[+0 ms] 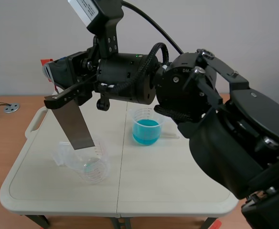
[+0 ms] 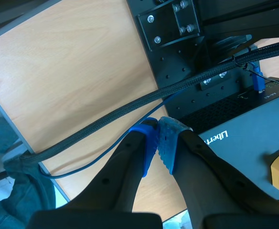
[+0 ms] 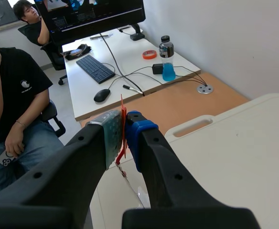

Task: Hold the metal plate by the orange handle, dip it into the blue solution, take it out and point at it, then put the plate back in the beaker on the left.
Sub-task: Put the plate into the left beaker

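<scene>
Cream folding tabletop [image 1: 177, 181], seam down the middle, handle cut-out at its left end.

Right arm [image 1: 235, 138]: bulky and black, enters from the right and reaches across past the middle, above the tabletop's left half.

Metal plate [image 1: 76, 125]: grey strip, hanging tilted from the right pincer [image 3: 124, 125], its top toward the left. The lower edge sits just over the clear beaker [image 1: 89, 164]. Touching or not: cannot tell.

The clear beaker is on the left half, tipped on its side with its mouth toward the robot and a trace of blue inside.

Beaker of blue solution [image 1: 145, 126]: upright near the middle, apart from the plate.

In the right wrist view, the right pincer's pads are clamped on the thin orange handle [image 3: 123, 138], seen edge-on.

Left pincer [image 2: 158, 138]: pads pressed together, holding nothing, over a black base plate [image 2: 235, 138] and a braided cable [image 2: 130, 109].

Beyond the tabletop: a seated person [image 3: 10, 95], a keyboard [image 3: 95, 69], a mouse [image 3: 101, 95] and a bottle [image 3: 166, 52].
</scene>
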